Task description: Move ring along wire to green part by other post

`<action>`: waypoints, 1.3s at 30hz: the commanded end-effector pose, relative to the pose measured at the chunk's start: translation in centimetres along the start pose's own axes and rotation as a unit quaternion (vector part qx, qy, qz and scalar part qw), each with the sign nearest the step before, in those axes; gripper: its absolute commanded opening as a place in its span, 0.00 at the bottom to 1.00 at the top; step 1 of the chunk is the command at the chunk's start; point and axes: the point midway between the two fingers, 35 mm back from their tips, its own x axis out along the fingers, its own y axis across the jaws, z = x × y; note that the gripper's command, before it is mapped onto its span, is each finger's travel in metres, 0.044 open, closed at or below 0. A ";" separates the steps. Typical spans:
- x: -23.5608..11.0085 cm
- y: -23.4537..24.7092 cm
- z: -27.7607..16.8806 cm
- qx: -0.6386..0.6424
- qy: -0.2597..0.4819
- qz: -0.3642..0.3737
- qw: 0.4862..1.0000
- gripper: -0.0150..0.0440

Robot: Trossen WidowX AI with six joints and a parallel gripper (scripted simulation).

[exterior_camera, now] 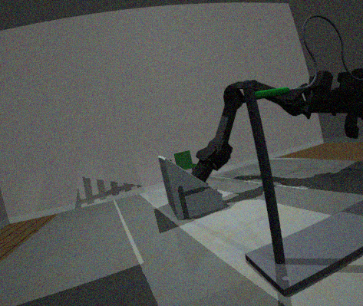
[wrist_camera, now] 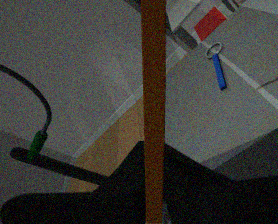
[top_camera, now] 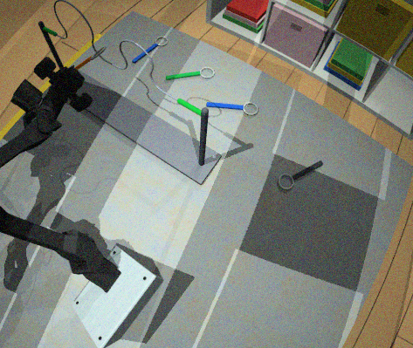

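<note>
The gripper [top_camera: 79, 70] sits at the far left of the bench [top_camera: 314, 238], beside the far post [top_camera: 51, 46], its jaws clamped on the orange handle [wrist_camera: 153, 100]. In the wrist view the handle is a flat, matte, straight bar running top to bottom. In the top view only a short orange length shows, ending at the ring [top_camera: 98, 53], a thin metal loop. The ring lies close to the thin grey wire [top_camera: 124, 48], well past the far green part [top_camera: 50, 30]; whether the wire passes through it or touches it cannot be told.

Two dark round posts stand on one flat grey rectangular base plate [top_camera: 166, 151], the near post [top_camera: 203, 135] upright. Two green sleeves are counted, the near one [top_camera: 189, 106] glossy and cylindrical. The wire curls in loops between them.

Four other ring tools lie on the bench: two blue [top_camera: 145, 53] [top_camera: 230, 105], one green [top_camera: 183, 75] and one dark grey [top_camera: 301, 174]. A shelf [top_camera: 323, 24] at far right holds flat stacked slabs and boxes.
</note>
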 end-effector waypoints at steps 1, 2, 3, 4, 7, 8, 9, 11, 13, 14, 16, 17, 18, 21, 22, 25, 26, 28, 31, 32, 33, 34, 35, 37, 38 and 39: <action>-0.4 -1.7 0.0 -0.051 0.009 -0.029 0.998 0.00; -0.5 -2.0 0.1 -0.062 0.010 -0.035 0.997 0.00; -0.6 -2.4 0.1 -0.073 0.012 -0.041 0.996 0.00; -0.6 -2.7 0.2 -0.083 0.013 -0.047 0.995 0.00; -0.9 -3.7 0.4 -0.115 0.017 -0.066 0.991 0.00; -1.0 -4.1 0.5 -0.126 0.019 -0.072 0.989 0.00; -1.1 -4.4 0.6 -0.136 0.020 -0.077 0.987 0.00; -1.3 -5.0 0.8 -0.156 0.023 -0.089 0.983 0.00; -1.5 -5.6 1.0 -0.176 0.025 -0.101 0.979 0.00; -1.6 -5.9 1.1 -0.186 0.026 -0.106 0.976 0.00; -1.8 -6.5 1.4 -0.205 0.029 -0.117 0.971 0.00; -1.9 -6.8 1.5 -0.214 0.030 -0.122 0.969 0.00; -2.0 -7.1 1.6 -0.223 0.031 -0.127 0.966 0.00; -2.3 -7.8 2.1 -0.249 0.034 -0.142 0.958 0.00; -2.5 -8.0 2.2 -0.257 0.036 -0.147 0.955 0.00; -2.8 -8.7 2.7 -0.278 0.038 -0.159 0.946 0.00; -2.9 -8.9 2.8 -0.285 0.039 -0.163 0.944 0.00; -3.1 -9.3 3.1 -0.298 0.041 -0.170 0.938 0.00; -3.4 -9.7 3.5 -0.314 0.043 -0.180 0.931 0.00; -3.5 -9.9 3.7 -0.319 0.044 -0.182 0.929 0.00; -3.7 -10.1 3.9 -0.326 0.044 -0.186 0.926 0.00; -3.8 -10.3 4.0 -0.331 0.045 -0.189 0.923 0.00; -3.9 -10.4 4.2 -0.335 0.045 -0.191 0.922 0.00; -4.0 -10.6 4.4 -0.342 0.046 -0.195 0.918 0.00; -4.1 -10.7 4.5 -0.344 0.047 -0.197 0.917 0.00; -4.2 -10.8 4.6 -0.347 0.047 -0.198 0.916 0.00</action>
